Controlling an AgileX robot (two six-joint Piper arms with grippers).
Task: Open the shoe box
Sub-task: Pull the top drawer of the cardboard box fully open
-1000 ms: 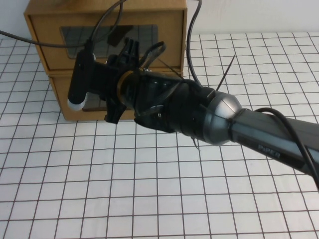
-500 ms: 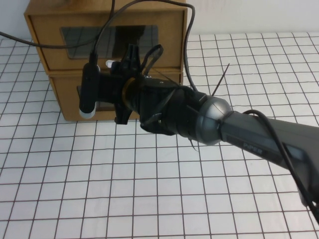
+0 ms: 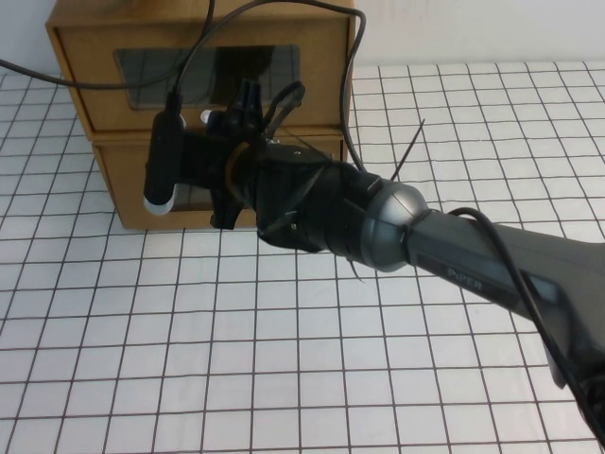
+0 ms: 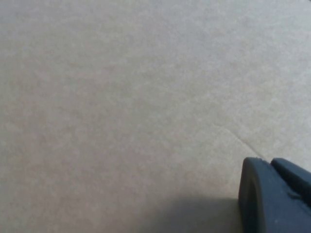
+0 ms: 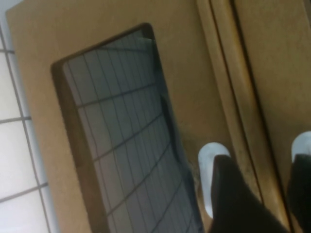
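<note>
White gridded table lies bare in the foreground. Over it the dark grey right arm reaches from the near right toward the far left corner. Its right hand stands at the front of the brown cardboard shoe box, about where that box meets a second like box stacked on top. The wrist view shows this hand spread, its white-padded fingertips either side of a raised cardboard rim beside the dark window. Whether the pads touch the rim cannot be told. Judgement: the step in hand is taking hold of the front edge, and the box is not yet opened. Recommended practice is to confirm that only one front's rim lies between the pads, not the seam of both boxes. The pads should then close squarely and draw straight back toward the robot at low speed. The stack looks light and may slide or tip if jerked. The window film should be kept clear of the pads. The left hand sits over a plain pale surface; its state cannot be told.
</note>
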